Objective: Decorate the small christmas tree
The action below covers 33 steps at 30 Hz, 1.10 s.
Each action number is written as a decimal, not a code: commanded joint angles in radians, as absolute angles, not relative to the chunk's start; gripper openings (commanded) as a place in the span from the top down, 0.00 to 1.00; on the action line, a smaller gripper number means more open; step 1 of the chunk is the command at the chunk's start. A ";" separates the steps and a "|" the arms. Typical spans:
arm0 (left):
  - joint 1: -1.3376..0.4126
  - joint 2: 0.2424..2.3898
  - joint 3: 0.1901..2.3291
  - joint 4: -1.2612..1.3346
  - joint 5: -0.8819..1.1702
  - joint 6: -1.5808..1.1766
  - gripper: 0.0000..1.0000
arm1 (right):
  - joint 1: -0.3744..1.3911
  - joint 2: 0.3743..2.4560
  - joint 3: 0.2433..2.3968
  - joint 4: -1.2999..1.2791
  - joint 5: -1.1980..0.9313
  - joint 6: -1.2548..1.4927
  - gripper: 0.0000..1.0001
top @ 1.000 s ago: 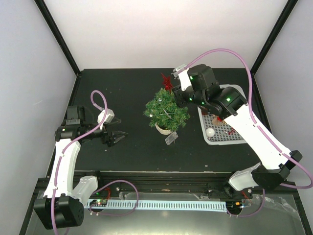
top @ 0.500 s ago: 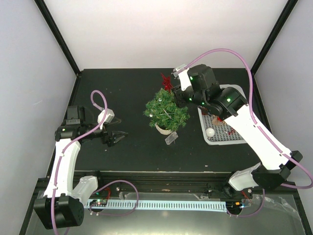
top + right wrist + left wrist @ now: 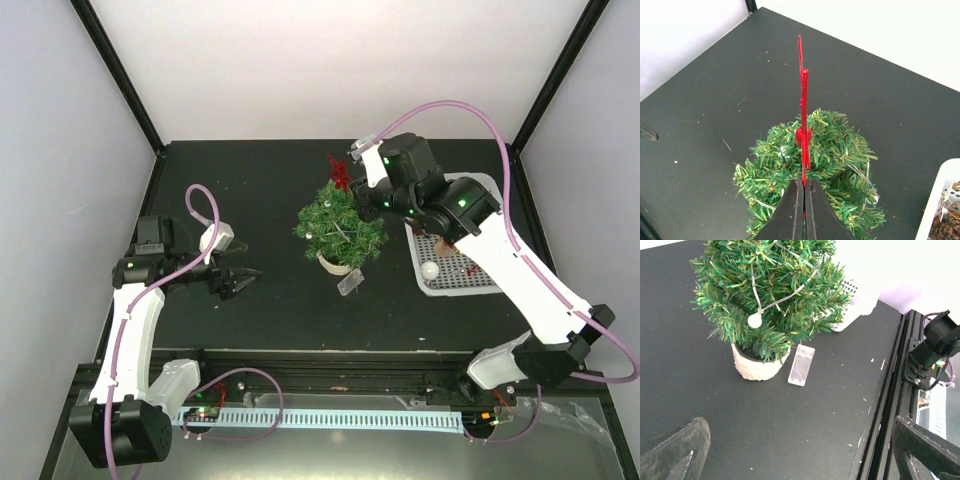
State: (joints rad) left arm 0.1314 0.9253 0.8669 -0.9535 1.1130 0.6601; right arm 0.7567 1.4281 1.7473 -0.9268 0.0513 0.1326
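Here the right hand (image 3: 804, 186) is pressed fully closed, its two dark fingers (image 3: 790, 210) meeting on the lower edge of a flat red ornament (image 3: 803, 100). The right wrist view shows the ornament edge-on, standing straight up from the fingertips. Seen from above, it is a spiky red shape at the far side of the small christmas tree (image 3: 340, 222). The hand holds it over the top of the tree, and the red edge crosses the green needles in the wrist view. I cannot tell whether it touches the branches.

The tree stands upright near the middle of the black desk (image 3: 260, 180) in a little white pot (image 3: 755, 367). A pale tag (image 3: 801, 365) lies flat on the desk just beside the pot. A white bauble (image 3: 755, 320) hangs among the branches on a thin silvery cord.

A white mesh basket (image 3: 480, 285) sits to the right of the tree, partly under the right arm. It holds a white ball (image 3: 430, 270) and some small brown pieces.

The left hand (image 3: 238, 281) hangs well apart from the tree, on the left of the desk. Its fingers are spread as wide as they go, with nothing between them, and it points toward the tree.
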 commanded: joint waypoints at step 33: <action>0.135 0.927 0.879 -0.971 1.151 0.690 0.01 | 0.775 1.520 1.958 -1.030 0.145 0.115 0.99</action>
